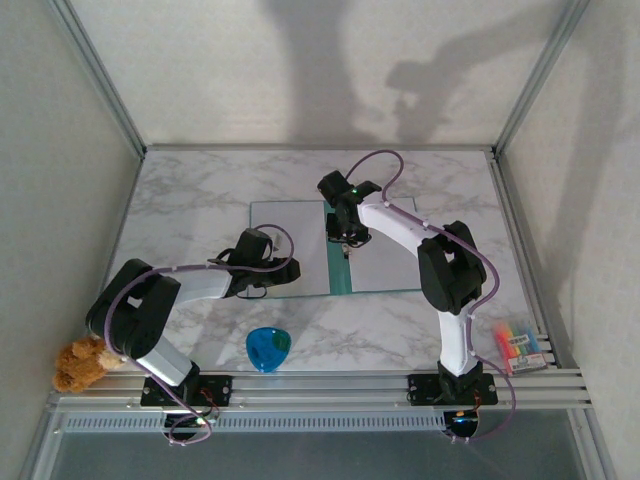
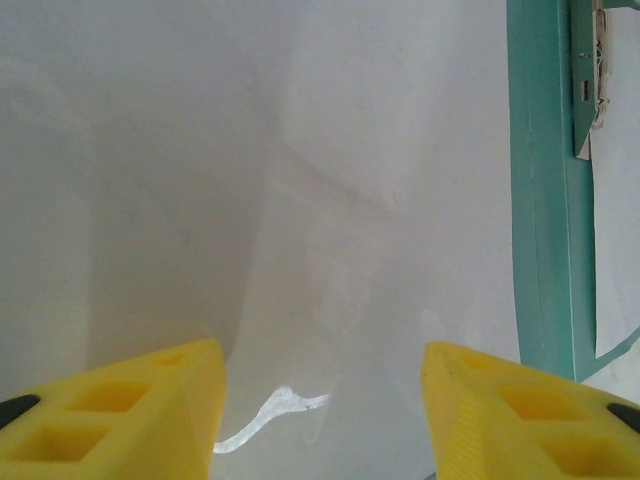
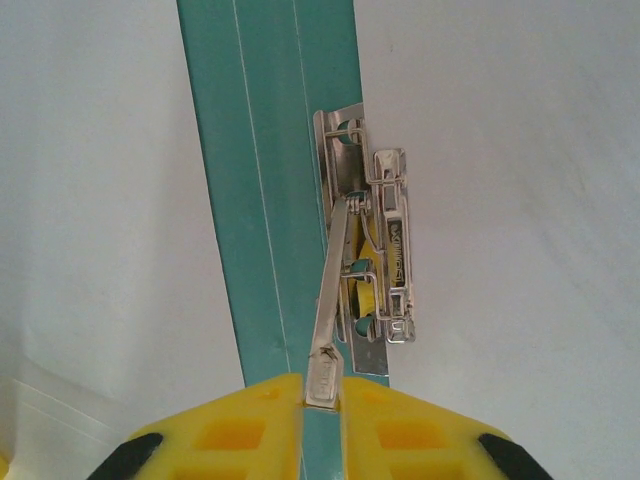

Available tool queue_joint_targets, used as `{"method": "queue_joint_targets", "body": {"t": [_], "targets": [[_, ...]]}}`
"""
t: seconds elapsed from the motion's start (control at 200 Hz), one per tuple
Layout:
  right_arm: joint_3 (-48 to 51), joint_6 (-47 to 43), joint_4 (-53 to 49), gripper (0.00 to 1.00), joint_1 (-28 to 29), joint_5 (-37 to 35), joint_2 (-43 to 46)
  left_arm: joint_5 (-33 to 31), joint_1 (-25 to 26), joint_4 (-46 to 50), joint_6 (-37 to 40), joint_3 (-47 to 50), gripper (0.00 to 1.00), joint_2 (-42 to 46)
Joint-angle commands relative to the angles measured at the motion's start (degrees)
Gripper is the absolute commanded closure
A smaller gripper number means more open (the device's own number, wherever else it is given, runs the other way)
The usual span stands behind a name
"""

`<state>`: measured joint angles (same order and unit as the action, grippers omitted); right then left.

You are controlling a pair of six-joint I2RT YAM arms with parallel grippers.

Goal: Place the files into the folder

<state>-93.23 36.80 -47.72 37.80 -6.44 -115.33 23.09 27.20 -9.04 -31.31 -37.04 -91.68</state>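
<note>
The folder lies open on the marble table, its teal spine running down the middle. A white file sheet rests on its right leaf beside the metal clip. My right gripper is over the spine, shut on the clip's raised metal lever. My left gripper hovers open over the pale left leaf, nothing between its yellow fingers. I cannot tell whether that pale surface is a file or the folder's inside. The spine runs along the right of the left wrist view.
A small blue cup stands near the front edge between the arm bases. A brown plush toy sits at the front left corner and a pack of coloured markers at the front right. Walls and frame posts enclose the table.
</note>
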Motion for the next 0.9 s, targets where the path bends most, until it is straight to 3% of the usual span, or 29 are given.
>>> {"method": "queue_joint_targets", "body": {"t": [0.0, 0.896], "targets": [[-0.2, -0.4, -2.2, 0.84, 0.5, -1.1, -0.9, -1.6, 0.4, 4.6, 0.8, 0.9, 0.44, -3.1], [0.5, -2.4, -5.6, 0.87, 0.5, -2.5, -1.8, -1.8, 0.4, 5.9, 1.5, -0.1, 0.45, -4.5]]}}
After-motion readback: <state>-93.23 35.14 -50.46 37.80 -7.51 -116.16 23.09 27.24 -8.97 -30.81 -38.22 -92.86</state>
